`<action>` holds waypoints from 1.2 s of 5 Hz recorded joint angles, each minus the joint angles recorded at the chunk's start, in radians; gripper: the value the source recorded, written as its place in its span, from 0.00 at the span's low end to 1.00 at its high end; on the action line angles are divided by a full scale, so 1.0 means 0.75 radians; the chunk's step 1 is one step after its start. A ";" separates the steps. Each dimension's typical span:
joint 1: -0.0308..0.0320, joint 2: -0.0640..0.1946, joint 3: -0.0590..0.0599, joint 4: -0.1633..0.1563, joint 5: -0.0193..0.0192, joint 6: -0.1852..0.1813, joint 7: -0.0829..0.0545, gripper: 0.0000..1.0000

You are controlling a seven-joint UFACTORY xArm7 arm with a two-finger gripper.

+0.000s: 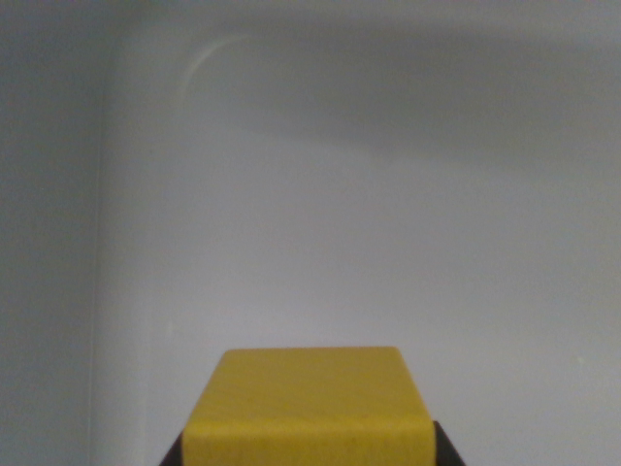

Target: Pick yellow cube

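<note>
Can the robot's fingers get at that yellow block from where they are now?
Probably yes. The yellow cube sits right at the gripper, with dark fingers showing at both its lower corners. Nothing else lies nearby on the pale surface.

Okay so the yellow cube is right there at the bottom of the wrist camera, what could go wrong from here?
1. Only dark finger tips show at the yellow cube's lower corners; the contact is out of frame, so a shallow grip might slip.
2. The gripper is mostly cut off, so whether it is closed cannot be confirmed.
3. The pale surface gives few cues for judging height.
</note>
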 joint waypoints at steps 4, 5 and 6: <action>-0.0017 -0.038 0.004 0.081 0.0088 0.119 -0.005 1.00; -0.0026 -0.057 0.005 0.121 0.0130 0.177 -0.008 1.00; -0.0026 -0.057 0.005 0.121 0.0130 0.177 -0.008 1.00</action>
